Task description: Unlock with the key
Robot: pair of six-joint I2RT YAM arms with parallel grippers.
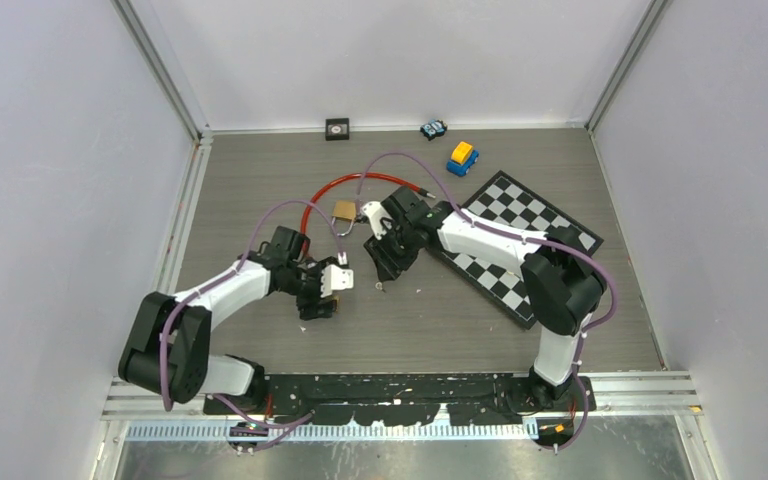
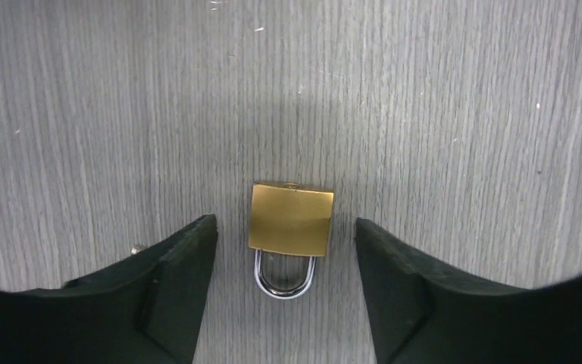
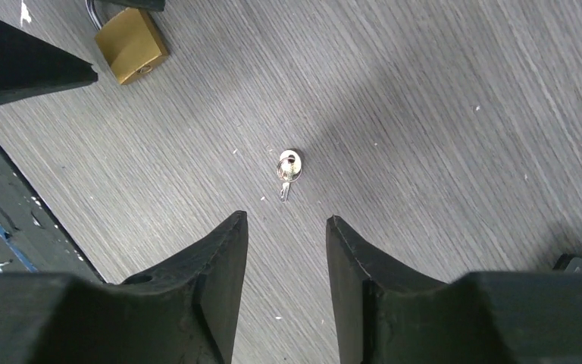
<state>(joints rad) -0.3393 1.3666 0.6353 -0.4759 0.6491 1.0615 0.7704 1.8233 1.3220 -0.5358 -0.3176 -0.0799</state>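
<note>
On my screens the padlock (image 2: 292,220) is brass-gold with a shiny silver shackle, and the key (image 3: 289,168) is silver. The table (image 1: 260,170) is grey with a fine wood-grain pattern. I see a black-and-white checkered board (image 1: 520,215), a blue and yellow toy car (image 1: 463,157), a red cable (image 1: 332,186) and purple cables (image 1: 392,157). The arms (image 1: 232,288) are white and black, and the gripper fingers (image 2: 174,288) are black.

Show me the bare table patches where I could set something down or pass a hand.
Free: the far-left stretch between the left rail and red cable; the near strip between key, chessboard and mounting bar. Crowded: the middle, where padlock, key, left gripper and right gripper cluster.
</note>
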